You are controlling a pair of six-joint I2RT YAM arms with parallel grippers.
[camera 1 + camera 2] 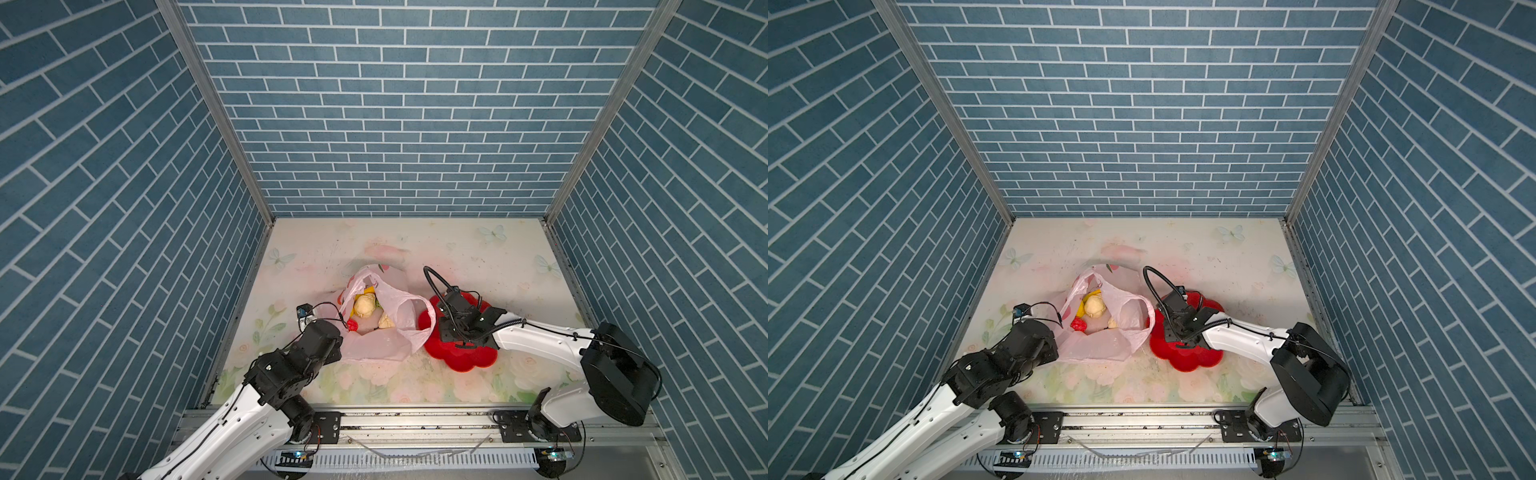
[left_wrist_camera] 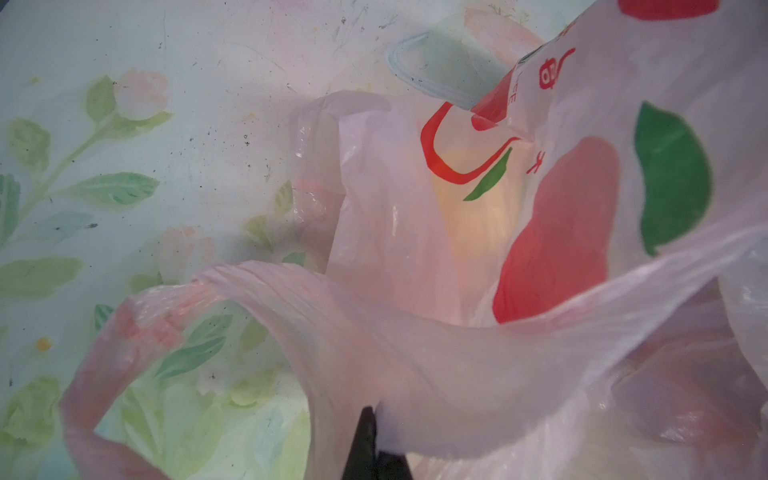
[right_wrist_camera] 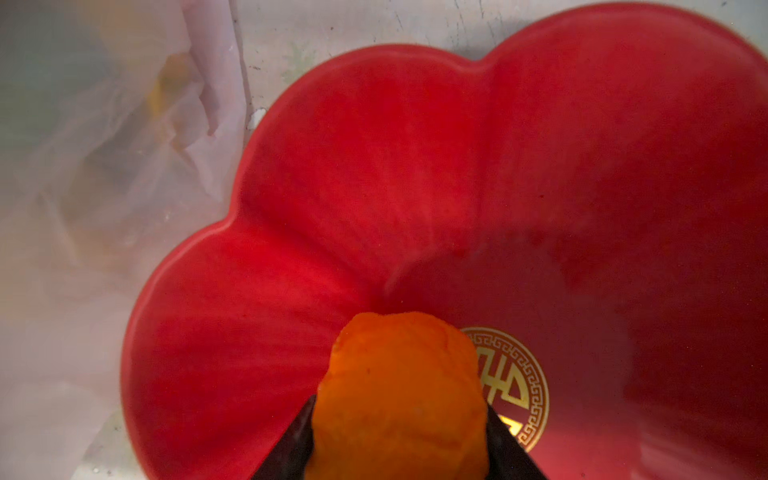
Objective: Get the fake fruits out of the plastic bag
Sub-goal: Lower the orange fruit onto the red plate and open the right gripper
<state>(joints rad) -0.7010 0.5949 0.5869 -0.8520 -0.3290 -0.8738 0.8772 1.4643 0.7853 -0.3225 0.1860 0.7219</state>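
Observation:
The pale-pink plastic bag point(image 1: 374, 340) point(image 1: 1096, 347) lies open mid-table. Inside show a cream lumpy fruit point(image 1: 365, 306) point(image 1: 1095, 307), a second cream one point(image 1: 386, 321), a wrinkled red one point(image 1: 353, 325) point(image 1: 1077, 325) and a yellow one point(image 1: 1087, 300). My left gripper point(image 2: 372, 440) is shut on the bag's film point(image 2: 415, 374) at its near-left rim, holding the mouth up. In the right wrist view my right gripper point(image 3: 399, 436) hangs low over the red flower-shaped dish point(image 3: 540, 166), with an orange fruit point(image 3: 399, 386) filling the gap between its two black fingers.
The red dish point(image 1: 465, 359) point(image 1: 1187, 361) sits right of the bag, its left lobe touching the bag's side. Blue brick-pattern walls close in the left, right and back. A metal rail point(image 1: 415, 419) runs along the front edge.

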